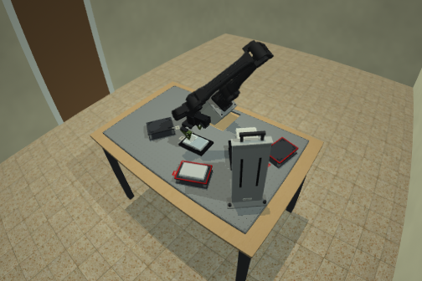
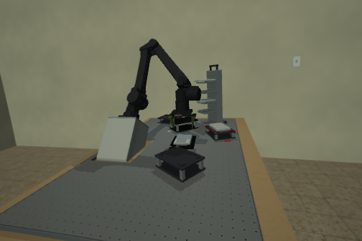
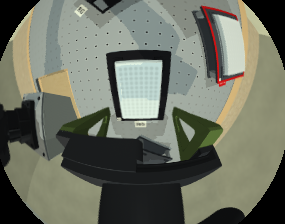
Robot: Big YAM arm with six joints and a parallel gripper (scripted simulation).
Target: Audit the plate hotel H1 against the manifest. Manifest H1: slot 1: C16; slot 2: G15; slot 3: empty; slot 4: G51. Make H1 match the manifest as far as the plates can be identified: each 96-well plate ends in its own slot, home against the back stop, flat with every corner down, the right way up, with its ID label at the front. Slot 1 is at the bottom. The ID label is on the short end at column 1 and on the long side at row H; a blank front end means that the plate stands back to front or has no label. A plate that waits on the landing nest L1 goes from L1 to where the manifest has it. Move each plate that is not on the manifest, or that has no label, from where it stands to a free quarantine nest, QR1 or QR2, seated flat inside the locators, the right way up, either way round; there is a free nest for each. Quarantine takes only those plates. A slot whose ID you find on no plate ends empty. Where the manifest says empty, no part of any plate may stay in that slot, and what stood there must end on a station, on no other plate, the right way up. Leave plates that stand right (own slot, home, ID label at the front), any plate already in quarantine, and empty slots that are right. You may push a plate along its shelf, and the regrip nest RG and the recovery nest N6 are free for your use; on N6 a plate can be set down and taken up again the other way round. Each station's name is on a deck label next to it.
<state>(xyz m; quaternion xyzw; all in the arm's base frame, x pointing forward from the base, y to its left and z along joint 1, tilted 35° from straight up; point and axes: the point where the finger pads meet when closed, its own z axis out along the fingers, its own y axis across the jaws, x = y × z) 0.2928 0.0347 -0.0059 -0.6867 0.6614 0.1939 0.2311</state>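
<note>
Gripper (image 3: 141,137) wide open over the deck, holding nothing, green fingers splayed to either side of the near short end of a plate (image 3: 141,84). That plate lies flat in a black nest (image 1: 196,144) mid-table, just ahead of the arm. A small white tag (image 3: 141,123) sits at its near end; it's too small to read.

Right of it, a second plate (image 1: 193,171) rests in a red-rimmed nest (image 1: 177,174), and another red nest (image 1: 284,149) waits beyond the hotel (image 1: 248,166), looking unoccupied. From the exterior view the hotel's shelves (image 2: 205,91) show as thin grey ledges; whether any plate sits on them, I can't tell.

Risk from here: the fingers straddle the short end, not the middle of the plate. Closing there could tip the far end down on lifting, or drag it against the nest wall. Coming down off-centre could land a fingertip on the rim and knock the plate askew. And with the label unread, it may go to the wrong slot.
</note>
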